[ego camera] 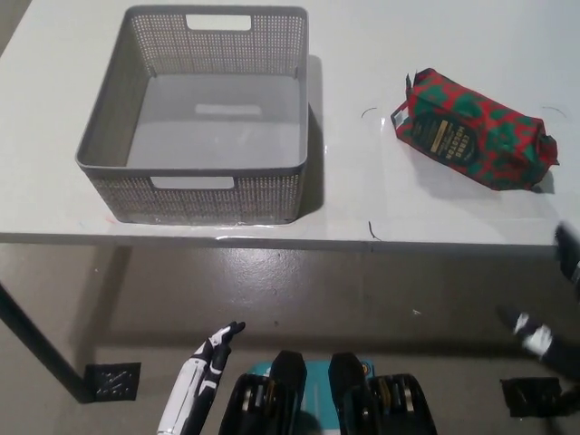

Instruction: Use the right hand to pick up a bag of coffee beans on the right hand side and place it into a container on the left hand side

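Observation:
A red and green bag of coffee beans (pixel 473 128) with a dark label lies on its side at the right of the white table (pixel 362 195). A grey perforated container (pixel 205 113) stands on the table's left half, with nothing inside. My black right hand (pixel 551 313) shows at the right edge, below the table's front edge and well short of the bag; its fingers are apart and hold nothing. My white left hand (pixel 204 372) rests low at the bottom left, under the table level, fingers extended and holding nothing.
The table's front edge (pixel 272 241) runs across the middle of the picture, with grey floor below it. A dark table leg (pixel 32 349) stands at the lower left. Faint pen marks surround the bag's spot.

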Available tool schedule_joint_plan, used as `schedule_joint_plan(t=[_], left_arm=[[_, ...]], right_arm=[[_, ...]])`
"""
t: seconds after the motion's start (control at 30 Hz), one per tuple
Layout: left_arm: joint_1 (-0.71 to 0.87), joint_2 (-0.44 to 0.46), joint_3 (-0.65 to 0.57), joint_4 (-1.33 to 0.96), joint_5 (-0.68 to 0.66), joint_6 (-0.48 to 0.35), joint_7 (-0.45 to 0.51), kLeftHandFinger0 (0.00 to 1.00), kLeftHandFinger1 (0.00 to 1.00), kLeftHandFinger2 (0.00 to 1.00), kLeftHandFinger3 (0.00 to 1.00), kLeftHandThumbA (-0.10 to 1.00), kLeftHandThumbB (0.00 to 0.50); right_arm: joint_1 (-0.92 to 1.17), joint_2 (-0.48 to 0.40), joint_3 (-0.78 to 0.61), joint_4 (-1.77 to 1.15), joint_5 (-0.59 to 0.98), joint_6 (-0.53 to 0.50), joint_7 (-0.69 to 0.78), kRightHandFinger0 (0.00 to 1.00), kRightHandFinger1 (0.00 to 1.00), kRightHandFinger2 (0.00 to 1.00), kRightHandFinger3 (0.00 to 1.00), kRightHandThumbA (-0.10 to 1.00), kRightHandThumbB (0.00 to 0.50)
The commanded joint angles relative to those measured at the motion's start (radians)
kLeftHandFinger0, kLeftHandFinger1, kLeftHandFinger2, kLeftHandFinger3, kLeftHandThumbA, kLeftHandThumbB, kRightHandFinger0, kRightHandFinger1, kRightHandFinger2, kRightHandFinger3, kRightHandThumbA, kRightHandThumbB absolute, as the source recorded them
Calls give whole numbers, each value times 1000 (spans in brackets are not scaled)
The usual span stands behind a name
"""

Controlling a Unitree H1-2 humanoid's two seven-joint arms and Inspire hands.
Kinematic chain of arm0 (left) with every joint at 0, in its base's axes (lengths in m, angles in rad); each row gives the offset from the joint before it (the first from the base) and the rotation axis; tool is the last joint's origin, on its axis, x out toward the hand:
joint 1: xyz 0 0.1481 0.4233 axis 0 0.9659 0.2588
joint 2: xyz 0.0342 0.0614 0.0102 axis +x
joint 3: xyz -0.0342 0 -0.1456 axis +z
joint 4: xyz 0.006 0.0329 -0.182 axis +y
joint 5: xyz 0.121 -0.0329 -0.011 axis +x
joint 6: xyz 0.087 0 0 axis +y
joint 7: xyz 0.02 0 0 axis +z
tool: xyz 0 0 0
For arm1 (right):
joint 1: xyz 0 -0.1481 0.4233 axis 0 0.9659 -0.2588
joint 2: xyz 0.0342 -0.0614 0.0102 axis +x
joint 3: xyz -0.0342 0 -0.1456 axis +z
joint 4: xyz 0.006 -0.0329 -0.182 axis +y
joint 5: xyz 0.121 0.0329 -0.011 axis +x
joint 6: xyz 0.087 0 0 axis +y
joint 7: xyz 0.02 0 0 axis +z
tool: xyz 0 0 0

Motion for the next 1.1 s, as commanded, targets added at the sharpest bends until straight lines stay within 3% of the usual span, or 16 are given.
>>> schedule_joint_plan(t=[0.0, 0.2, 0.47, 0.63, 0.8, 0.83, 0.9, 1.07], left_arm=[[21, 8, 3, -42, 11, -49, 10, 1000, 1000, 1000, 1000, 1000, 206], [52, 13, 13, -54, 14, -53, 15, 1000, 1000, 1000, 1000, 1000, 202], [79, 22, 19, -52, 37, -74, 25, 1000, 1000, 1000, 1000, 1000, 206], [96, 25, 22, -54, 51, -77, 29, 1000, 1000, 1000, 1000, 1000, 203], [110, 29, 26, -57, 74, -94, 41, 1000, 1000, 1000, 1000, 1000, 215], [111, 30, 28, -55, 76, -101, 44, 1000, 1000, 1000, 1000, 1000, 215], [115, 30, 32, -59, 69, -103, 43, 1000, 1000, 1000, 1000, 1000, 214], [126, 34, 41, -62, 78, -120, 51, 1000, 1000, 1000, 1000, 1000, 209]], right_arm=[[-144, -102, -19, -91, -164, 165, 36, 1000, 1000, 1000, 1000, 906, 422], [-480, -246, 86, 47, -402, 318, 117, 1000, 1000, 1000, 1000, 996, 500], [-858, -269, 270, 358, -432, 445, 265, 1000, 1000, 1000, 1000, 840, 500], [-1005, -231, 335, 609, -354, 465, 337, 1000, 1000, 1000, 1000, 857, 500], [-1103, -189, 405, 851, -343, 416, 347, 1000, 1000, 1000, 1000, 900, 500], [-1116, -183, 419, 879, -346, 414, 349, 1000, 1000, 1000, 1000, 855, 485], [-1149, -174, 458, 952, -368, 406, 351, 1000, 1000, 1000, 1000, 890, 500], [-1214, -154, 504, 1150, -364, 369, 327, 1000, 1000, 1000, 1000, 835, 500]])
